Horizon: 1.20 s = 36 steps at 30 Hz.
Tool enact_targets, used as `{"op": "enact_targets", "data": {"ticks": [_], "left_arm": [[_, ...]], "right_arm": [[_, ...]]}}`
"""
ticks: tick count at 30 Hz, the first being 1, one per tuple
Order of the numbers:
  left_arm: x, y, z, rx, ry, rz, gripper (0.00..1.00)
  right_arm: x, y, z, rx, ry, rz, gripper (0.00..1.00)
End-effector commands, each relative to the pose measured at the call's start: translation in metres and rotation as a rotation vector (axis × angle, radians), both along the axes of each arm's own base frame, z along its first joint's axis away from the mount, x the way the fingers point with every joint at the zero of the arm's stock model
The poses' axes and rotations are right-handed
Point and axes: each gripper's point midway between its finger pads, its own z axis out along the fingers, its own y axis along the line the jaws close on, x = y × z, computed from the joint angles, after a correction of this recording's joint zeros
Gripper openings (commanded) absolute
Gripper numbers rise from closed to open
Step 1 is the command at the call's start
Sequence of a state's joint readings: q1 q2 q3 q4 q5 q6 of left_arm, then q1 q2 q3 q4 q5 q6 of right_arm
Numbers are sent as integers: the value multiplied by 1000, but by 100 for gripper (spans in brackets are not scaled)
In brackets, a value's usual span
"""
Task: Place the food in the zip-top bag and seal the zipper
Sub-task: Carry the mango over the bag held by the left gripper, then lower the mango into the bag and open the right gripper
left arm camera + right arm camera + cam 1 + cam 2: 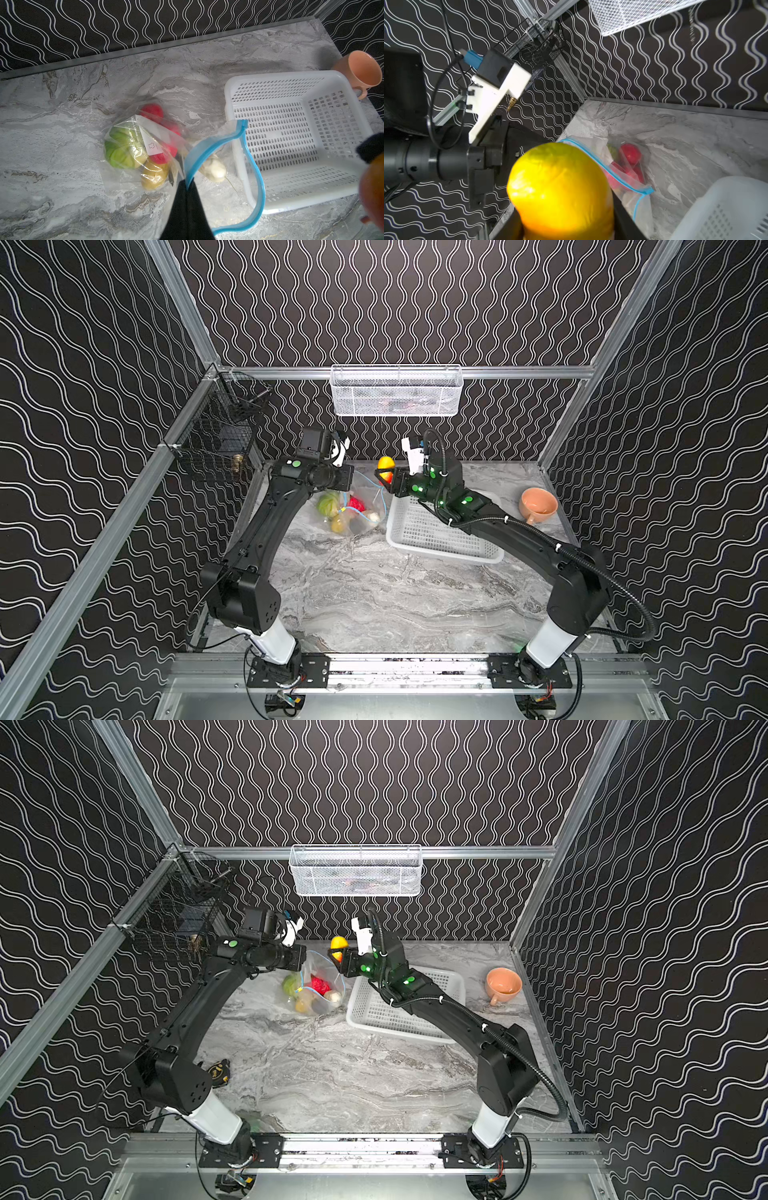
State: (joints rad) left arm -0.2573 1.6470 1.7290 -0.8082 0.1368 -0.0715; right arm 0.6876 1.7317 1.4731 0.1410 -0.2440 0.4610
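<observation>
The clear zip-top bag (365, 510) (133, 128) lies on the marble table with its mouth held up and open. Its blue zipper (257, 176) curves in a wide loop. My left gripper (188, 184) (350, 486) is shut on the zipper edge at the bag's mouth. Inside the bag lie a green melon (122, 149), red strawberries (152, 111), a yellow lemon (154, 174) and a white radish (214, 170). My right gripper (564, 220) (386, 477) is shut on the orange-yellow mango (560, 191) (338, 943). It hangs just above and to the right of the bag's mouth.
A white perforated basket (440, 539) (291, 135) stands right of the bag, under my right arm. An orange cup (538, 504) sits at the back right. A white mesh basket (395, 389) hangs on the back wall, a black wire basket (220, 435) on the left wall.
</observation>
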Motion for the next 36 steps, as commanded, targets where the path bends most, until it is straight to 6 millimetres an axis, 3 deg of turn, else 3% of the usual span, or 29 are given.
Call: {"op": "enact_targets", "data": {"ticks": [1, 13, 18, 20, 31, 36], "left_arm": [[1, 0, 8, -4, -31, -8, 0], [1, -4, 8, -27, -20, -22, 0], [4, -6, 13, -35, -20, -21, 0], [5, -7, 18, -39, -19, -21, 0], [-2, -10, 25, -61, -36, -48, 0], [-2, -11, 27, -65, -36, -49, 0]], "right_arm": [[-2, 12, 3, 43, 5, 34, 28], [-4, 44, -27, 5, 70, 85, 27], [2, 48, -40, -111, 54, -10, 27], [7, 52, -58, -132, 77, -18, 27], [20, 58, -83, -195, 117, -44, 27], [22, 60, -90, -211, 135, -47, 39]]}}
